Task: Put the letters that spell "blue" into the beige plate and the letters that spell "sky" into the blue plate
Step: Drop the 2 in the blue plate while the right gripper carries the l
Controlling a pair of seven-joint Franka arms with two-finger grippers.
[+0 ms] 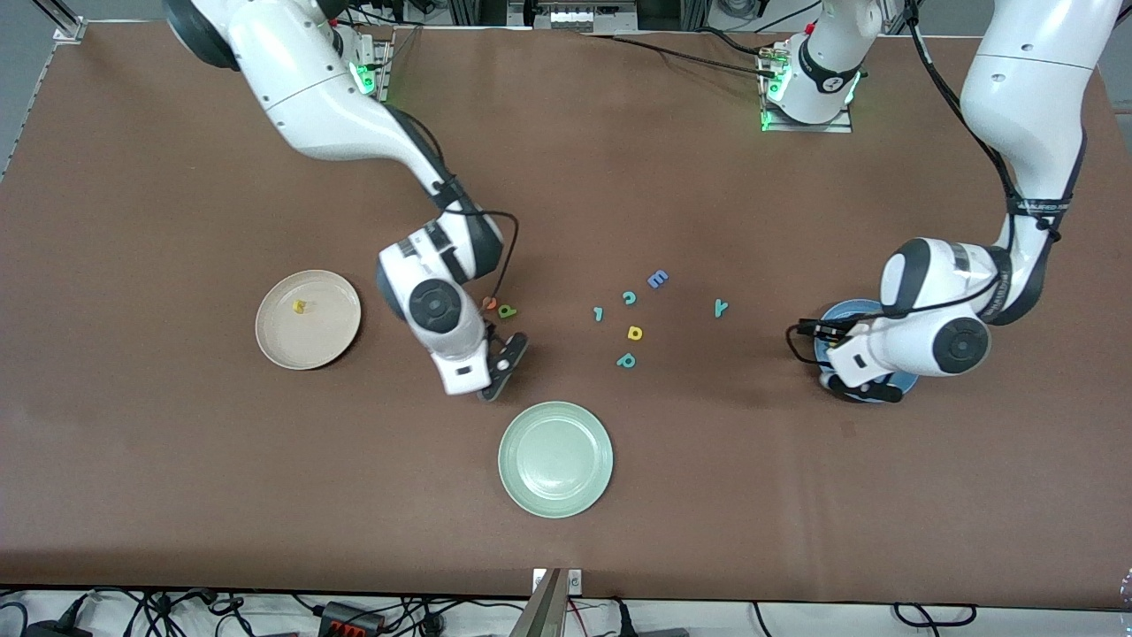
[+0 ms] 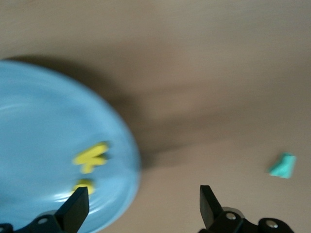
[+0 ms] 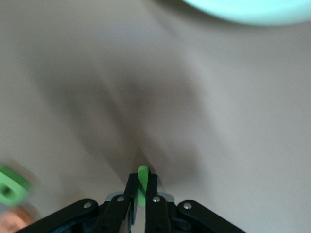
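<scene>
My right gripper (image 1: 495, 383) is shut on the thin green bar "l" (image 3: 143, 180), low over the bare table between the beige plate (image 1: 323, 341) and the pale green plate. The beige plate holds a yellow letter (image 1: 300, 306). The orange "e" (image 1: 489, 303) and green "d" (image 1: 507, 310) lie together beside the right wrist. My left gripper (image 2: 143, 206) is open with nothing in it, above the rim of the blue plate (image 2: 39, 107). Two yellow letters, "k" (image 2: 91, 157) and "s" (image 2: 83, 185), lie in that plate. The teal "y" (image 1: 721, 308) lies on the table between the blue plate and the middle letters.
A pale green plate (image 1: 555, 458) sits nearest the front camera. In the middle of the table lie a blue "E" (image 1: 657, 280), a teal "c" (image 1: 630, 297), a small teal piece (image 1: 599, 312), a yellow letter (image 1: 634, 333) and a teal "p" shape (image 1: 626, 360).
</scene>
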